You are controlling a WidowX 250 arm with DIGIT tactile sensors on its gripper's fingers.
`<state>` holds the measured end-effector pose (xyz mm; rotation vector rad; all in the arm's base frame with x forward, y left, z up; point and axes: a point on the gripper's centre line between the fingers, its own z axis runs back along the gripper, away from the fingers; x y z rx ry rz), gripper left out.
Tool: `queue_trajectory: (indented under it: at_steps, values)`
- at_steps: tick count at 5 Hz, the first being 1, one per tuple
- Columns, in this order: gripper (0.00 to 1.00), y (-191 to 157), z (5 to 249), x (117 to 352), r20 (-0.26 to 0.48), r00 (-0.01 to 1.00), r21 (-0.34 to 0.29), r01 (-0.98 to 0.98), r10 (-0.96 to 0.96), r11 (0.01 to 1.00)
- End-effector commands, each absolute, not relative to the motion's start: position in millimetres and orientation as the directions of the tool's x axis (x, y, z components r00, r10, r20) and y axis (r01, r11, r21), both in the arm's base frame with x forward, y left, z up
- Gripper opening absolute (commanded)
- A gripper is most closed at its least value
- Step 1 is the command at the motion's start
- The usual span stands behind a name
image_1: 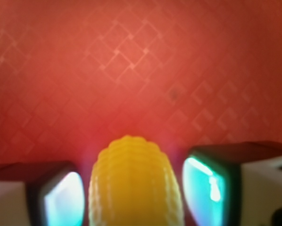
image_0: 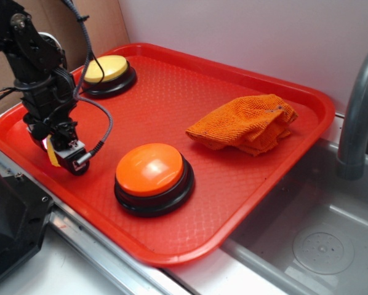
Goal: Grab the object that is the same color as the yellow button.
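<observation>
Yellow, bumpy-kerneled: the toy corn cob [image_1: 134, 183] sits between the gripper [image_0: 64, 150] pads [image_1: 65, 197], at the near-left part of the red tray [image_0: 233, 184]. In the exterior view only a yellow sliver shows at the fingers. Wrist view: pads flank the cob closely on both sides, a thin gap visible each side; whether they are clamped on it or only close around it, cannot tell.

Risk, as judged: the cob is cone-shaped and slick plastic, so a squeeze could pop it forward out of the pads, or the grip could catch too little of it.

Around: yellow button [image_0: 107, 70] at far left, well apart. Orange button [image_0: 152, 175] near, just right of the gripper; a sideways swing could clip it. Orange cloth [image_0: 248, 123] far right, clear of the work. Sink [image_0: 319, 239] right of the tray.
</observation>
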<state>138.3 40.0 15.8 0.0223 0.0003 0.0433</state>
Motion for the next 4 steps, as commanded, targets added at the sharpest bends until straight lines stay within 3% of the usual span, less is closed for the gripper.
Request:
queue_trajectory:
  at_steps: [1,2,3,4]
  values:
    - [0.00,44,53,140,0.038,0.999,0.067,-0.001,-0.001,0.998]
    - [0.00,40,100,139,0.083,0.996,0.074,-0.018,0.012,0.997]
    - [0.00,31,147,146,0.031,0.998,0.024,-0.048,0.048,0.999]
    - [0.00,24,165,162,0.005,0.997,0.037,-0.081,0.081,0.996]
